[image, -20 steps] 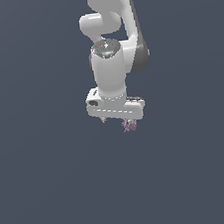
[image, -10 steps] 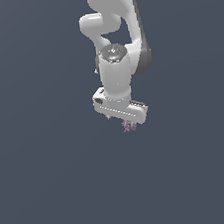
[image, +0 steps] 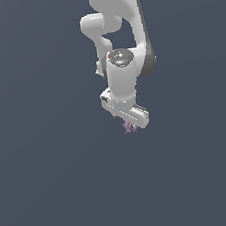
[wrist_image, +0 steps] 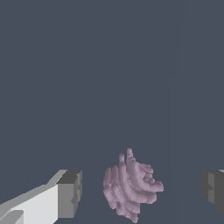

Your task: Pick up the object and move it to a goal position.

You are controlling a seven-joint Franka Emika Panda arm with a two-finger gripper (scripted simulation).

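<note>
There is one object (wrist_image: pixel 131 187), one gripper (wrist_image: pixel 140 192) with two fingers (wrist_image: pixel 70 193), and one white arm (image: pixel 119 28); around them is only a flat dark grey-blue ground (image: pixel 53 183).

Nearest the wrist camera, the two dark grey finger pads stand wide apart, one on each side of the object, with clear gaps between each pad and the lump. The jaws are spread and touch nothing.

The object sits between the pads, nearer one finger than the other. It is a small dusty mauve-purple lump, narrower than the spread of the fingers. Its surface is cut into curved, stacked ridges like stripes, and its outline is jagged, with small points along one edge.

In the exterior view the object (image: pixel 129 127) shows as a tiny purple tuft at 6 o'clock from the gripper (image: pixel 130 125), just under the white crossbar of the hand. Farther back, the arm rises toward 12 o'clock and leaves the frame.
</note>
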